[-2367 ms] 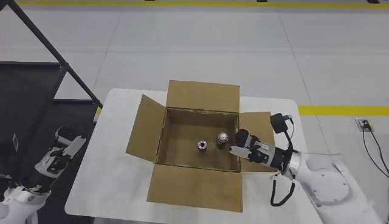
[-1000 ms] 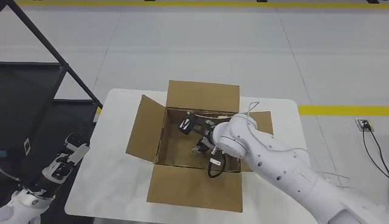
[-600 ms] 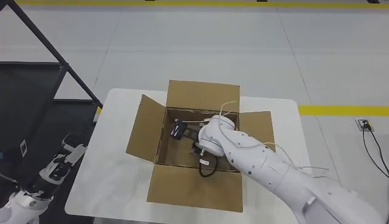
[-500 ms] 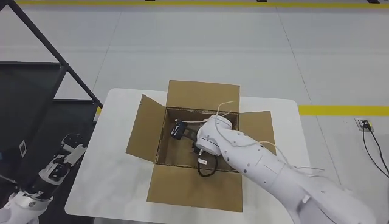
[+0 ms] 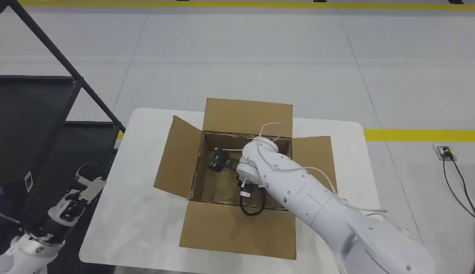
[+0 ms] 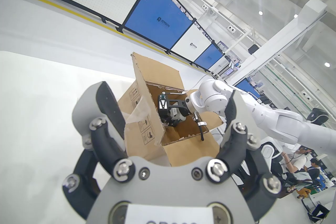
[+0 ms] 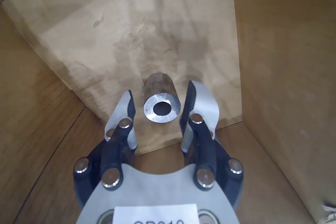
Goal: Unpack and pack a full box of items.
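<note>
Since my earlier look, the right arm has swung in from the box's right flap and gone down inside the box; the left arm has drifted slightly nearer and stays off to the left.

Nearest to me, the left gripper [image 6: 169, 95] hangs beyond the near left edge of the white bench [image 5: 141, 214], its fingers spread wide and holding nothing.

Further in, the brown cardboard box [image 5: 249, 116] sits mid-bench with all four flaps folded outward. Inside it, the right gripper [image 7: 160, 89] points down at the box floor, jaws parted. The short hollow grey metal cylinder [image 7: 162, 108] stands upright on that floor between the two fingers, bore facing up. I see a thin gap on each side, so the fingers [image 7: 191, 99] are not yet touching it.

Beyond the box lies pale floor.
</note>
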`<act>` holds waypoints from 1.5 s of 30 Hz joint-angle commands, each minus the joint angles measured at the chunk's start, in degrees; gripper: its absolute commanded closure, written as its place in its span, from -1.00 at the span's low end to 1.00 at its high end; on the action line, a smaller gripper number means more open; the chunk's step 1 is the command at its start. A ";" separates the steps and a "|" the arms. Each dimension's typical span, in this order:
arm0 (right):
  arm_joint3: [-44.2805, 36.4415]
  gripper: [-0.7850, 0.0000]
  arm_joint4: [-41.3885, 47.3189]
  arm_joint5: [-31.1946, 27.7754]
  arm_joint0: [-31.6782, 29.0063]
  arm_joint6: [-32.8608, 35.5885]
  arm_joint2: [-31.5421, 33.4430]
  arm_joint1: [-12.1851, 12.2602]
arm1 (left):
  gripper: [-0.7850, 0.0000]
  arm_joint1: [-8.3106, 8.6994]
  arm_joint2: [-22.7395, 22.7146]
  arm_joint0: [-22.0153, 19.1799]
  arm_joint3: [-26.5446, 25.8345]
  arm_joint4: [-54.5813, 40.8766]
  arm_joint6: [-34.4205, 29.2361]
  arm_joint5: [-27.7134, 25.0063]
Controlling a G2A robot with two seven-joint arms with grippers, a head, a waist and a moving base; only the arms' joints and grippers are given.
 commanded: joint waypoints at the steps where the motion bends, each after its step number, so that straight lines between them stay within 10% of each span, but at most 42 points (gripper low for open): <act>1: 1.40 -0.47 0.03 -0.40 0.17 0.19 -0.02 -0.64 | -1.00 0.10 -0.12 0.21 0.00 -0.10 0.27 -0.12; 6: 5.12 -0.36 0.12 -1.61 0.55 0.00 0.05 -2.42 | -1.00 0.34 -0.17 0.75 0.03 -0.22 0.91 -0.16; 7: 5.81 0.04 0.10 -1.93 0.64 -0.16 0.08 -2.74 | -1.00 0.39 -0.15 0.83 0.05 -0.27 1.09 -0.09; 14: 9.79 1.00 -0.51 -3.34 0.99 -1.00 0.12 -4.76 | -1.00 0.71 0.01 1.24 -0.11 -0.15 1.96 -0.04; 26: 5.60 1.00 -0.57 -5.99 3.38 -2.06 2.83 -4.69 | -1.00 1.47 2.82 -0.87 -0.06 0.70 0.86 1.77; 36: -28.47 1.00 -10.27 12.06 -4.18 12.36 12.48 5.09 | -1.00 2.22 6.82 -4.82 0.43 1.78 -1.14 2.57; 45: -73.24 1.00 -32.91 18.49 -30.13 24.74 39.36 16.87 | -1.00 2.86 9.38 -8.03 1.75 2.60 -1.96 3.35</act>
